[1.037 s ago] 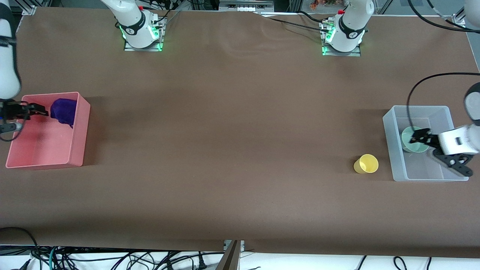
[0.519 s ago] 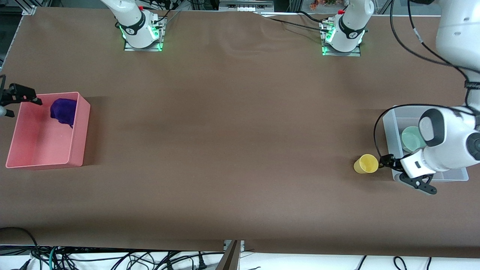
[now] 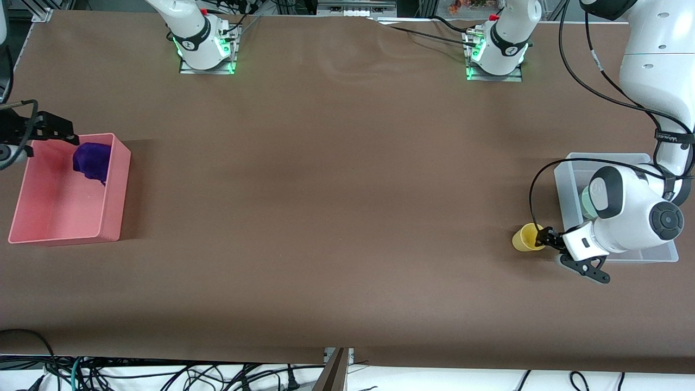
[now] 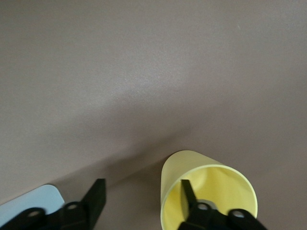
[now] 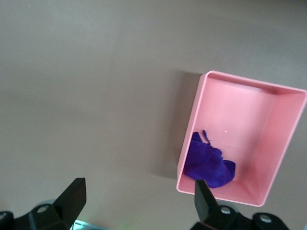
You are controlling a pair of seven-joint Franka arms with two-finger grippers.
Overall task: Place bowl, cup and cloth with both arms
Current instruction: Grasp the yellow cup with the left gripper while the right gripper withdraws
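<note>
The yellow cup (image 3: 525, 238) stands upright on the table beside the clear bin (image 3: 564, 179), toward the table's middle. My left gripper (image 3: 543, 237) is open at the cup's rim. In the left wrist view (image 4: 141, 187) one finger is inside the cup (image 4: 206, 187) and the other is outside it. The mint-green bowl (image 3: 586, 203) sits in the clear bin, mostly hidden by the left arm. The purple cloth (image 3: 92, 161) lies in a corner of the pink bin (image 3: 65, 233). My right gripper (image 3: 68, 133) is open and empty over that bin's rim; the right wrist view (image 5: 138, 187) shows the cloth (image 5: 208, 165).
The pink bin (image 5: 283, 120) stands at the right arm's end of the table, the clear bin at the left arm's end. A corner of the clear bin (image 4: 29, 203) shows by the left gripper. Brown table (image 3: 336, 217) lies between them.
My left gripper left the bowl in the clear bin and moved out and down to the cup's rim. My right gripper rose out of the pink bin, leaving the cloth there.
</note>
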